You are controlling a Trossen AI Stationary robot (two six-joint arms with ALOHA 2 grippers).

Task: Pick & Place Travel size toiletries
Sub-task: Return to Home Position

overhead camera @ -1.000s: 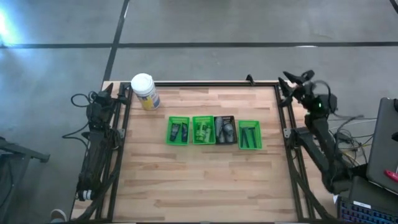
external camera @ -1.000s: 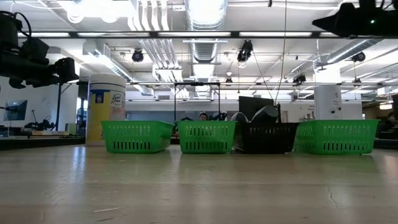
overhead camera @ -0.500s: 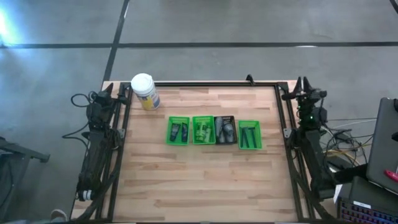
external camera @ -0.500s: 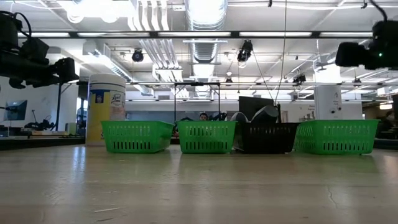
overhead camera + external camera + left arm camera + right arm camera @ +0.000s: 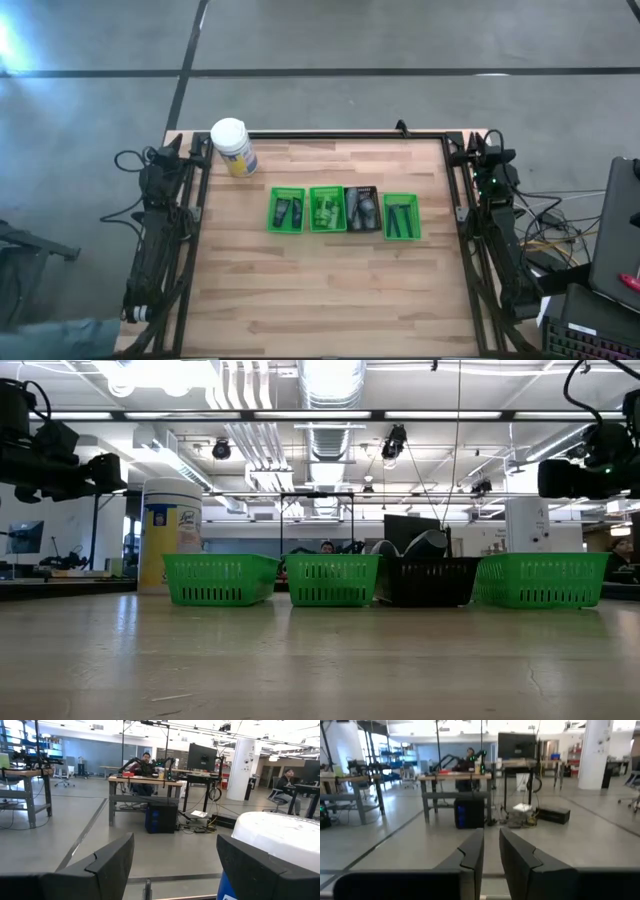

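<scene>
Four bins in a row, both arms at the surface's edges

Four small bins stand side by side across the middle of the wooden surface (image 5: 320, 290), and the travel size toiletries (image 5: 363, 212) all lie inside them. The leftmost green bin (image 5: 287, 190) holds dark tubes (image 5: 286, 210). The second green bin (image 5: 326, 189) holds bright green bottles (image 5: 326, 210). The dark bin (image 5: 362, 188) next to it holds grey pieces, too small to tell apart. The right green bin (image 5: 402, 196), set slightly nearer than the other three, holds thin dark sticks (image 5: 400, 218). In the low view the bin walls hide most of what is inside.

A white canister (image 5: 232, 147) with a yellow label stands upright near the far left corner, well apart from the bins.

The left gripper (image 5: 172, 150) sits over the frame at the left edge, near the canister. In its wrist view its fingers (image 5: 107, 865) are spread wide with nothing between them, and the canister's white top is close beside one of them. The right gripper (image 5: 487, 148) sits at the right edge by the far corner. Its fingers (image 5: 470, 852) are drawn almost together, leaving only a narrow slit, and they grip nothing.

Beyond the surface, a person (image 5: 145, 761) sits at a desk in the room.
</scene>
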